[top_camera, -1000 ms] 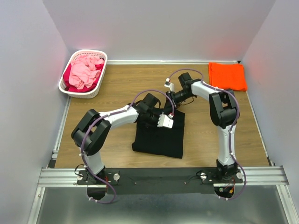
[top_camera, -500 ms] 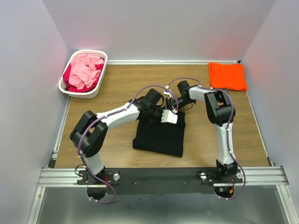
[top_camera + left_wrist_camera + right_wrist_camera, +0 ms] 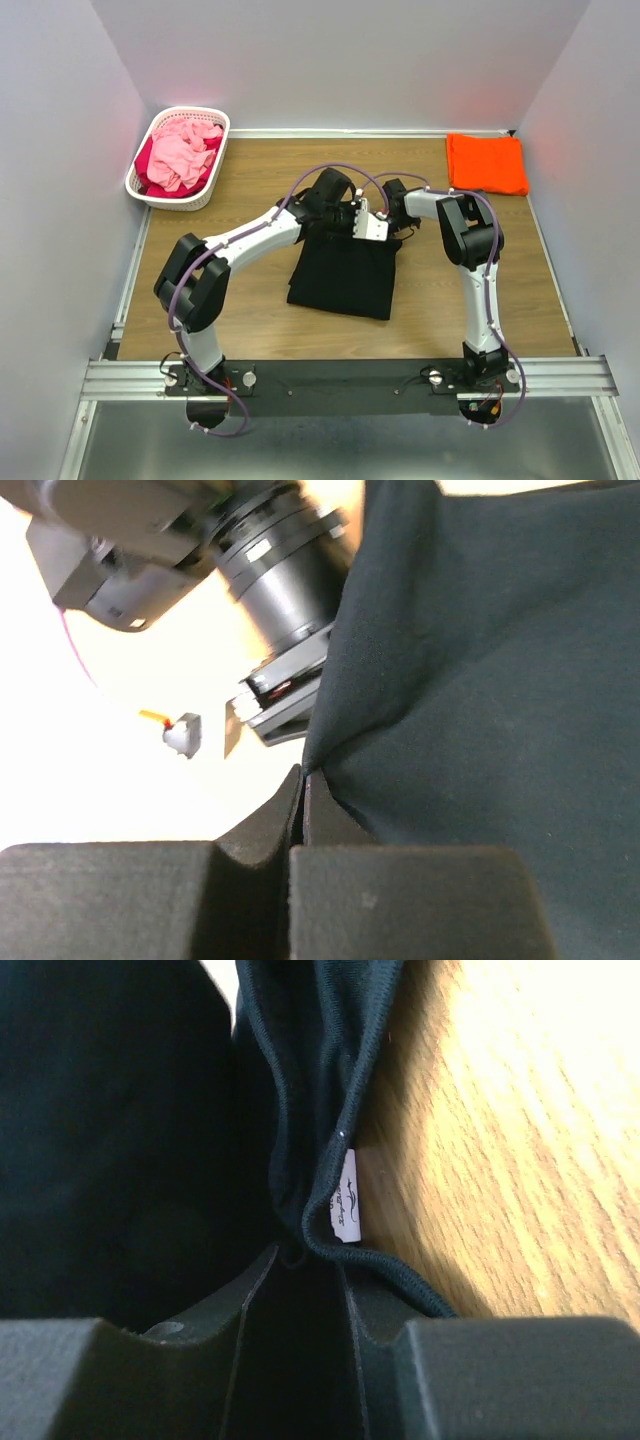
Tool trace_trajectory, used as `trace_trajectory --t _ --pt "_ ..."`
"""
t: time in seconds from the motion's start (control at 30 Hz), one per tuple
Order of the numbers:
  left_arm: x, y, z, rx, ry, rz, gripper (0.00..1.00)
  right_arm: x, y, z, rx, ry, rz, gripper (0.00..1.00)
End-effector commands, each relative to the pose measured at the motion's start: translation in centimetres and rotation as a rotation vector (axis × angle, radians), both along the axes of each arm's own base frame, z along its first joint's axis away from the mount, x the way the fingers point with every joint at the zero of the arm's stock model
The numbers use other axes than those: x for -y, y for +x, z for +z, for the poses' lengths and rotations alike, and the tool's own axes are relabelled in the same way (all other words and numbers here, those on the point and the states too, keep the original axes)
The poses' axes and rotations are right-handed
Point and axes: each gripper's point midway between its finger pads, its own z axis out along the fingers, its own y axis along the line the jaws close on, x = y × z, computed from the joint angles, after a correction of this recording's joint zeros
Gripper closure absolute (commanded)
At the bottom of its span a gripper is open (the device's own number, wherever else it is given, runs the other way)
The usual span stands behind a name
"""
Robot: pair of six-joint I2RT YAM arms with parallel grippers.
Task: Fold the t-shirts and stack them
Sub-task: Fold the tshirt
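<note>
The black t-shirt point(image 3: 340, 280) lies partly folded at the table's middle. Both grippers meet at its far edge. My left gripper point(image 3: 372, 228) is shut on a pinch of that black cloth point(image 3: 470, 660), which runs down into the closed fingertips of the gripper point(image 3: 303, 780). Close to the right of it, my right gripper point(image 3: 392, 214) holds bunched black cloth between its fingers point(image 3: 305, 1255). The collar seam and a white label point(image 3: 345, 1210) lie just past the tips. The orange t-shirt point(image 3: 487, 163) lies folded flat at the back right corner.
A white lattice basket point(image 3: 178, 157) with pink and red clothes stands at the back left. The right arm's wrist point(image 3: 270, 590) hangs close in front of the left gripper. Grey walls enclose the wooden table point(image 3: 250, 180) on three sides.
My left gripper moved toward the far edge of the black t-shirt and shut on it. The right gripper shifted slightly toward me beside it. The shirt's far edge shifted back slightly.
</note>
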Motion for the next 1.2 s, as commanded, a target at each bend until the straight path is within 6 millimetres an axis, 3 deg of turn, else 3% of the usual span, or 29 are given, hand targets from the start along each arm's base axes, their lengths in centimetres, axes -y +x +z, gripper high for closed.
trace_trajectory --t 0.0,0.17,0.23,0.43,0.47,0.63,0.83,1.03,1.17 --pt "-0.4 3.6 0.2 0.087 0.002 0.053 1.0 1.0 -0.6 -3.7 0.042 -0.105 0.028 0.64" --pt "-0.4 2.6 0.2 0.093 -0.021 0.02 1.0 0.9 1.7 -2.0 0.145 -0.15 0.011 0.64" --pt "-0.6 2.1 -0.1 0.089 -0.029 0.022 1.0 0.8 2.9 -0.4 0.207 -0.157 0.004 0.63" --pt "-1.1 0.5 1.8 0.127 -0.079 -0.003 1.0 1.6 6.5 2.7 0.41 -0.253 -0.016 0.61" --pt "-0.9 -0.1 2.5 0.139 -0.092 -0.017 1.0 1.8 6.8 2.9 0.426 -0.275 -0.016 0.61" --pt "-0.7 -1.4 2.5 0.155 -0.091 -0.055 1.0 2.2 8.7 3.9 0.509 -0.314 -0.021 0.61" --pt "-0.3 -2.4 2.2 0.178 -0.084 -0.084 1.0 1.1 9.5 1.9 0.461 -0.274 -0.007 0.63" --pt "0.0 -1.6 2.6 0.205 -0.09 -0.079 1.0 0.9 7.2 -2.8 0.322 -0.249 0.036 0.66" --pt "0.3 -0.8 2.4 0.219 -0.085 -0.064 1.0 1.0 5.3 -4.1 0.268 -0.225 0.065 0.67"
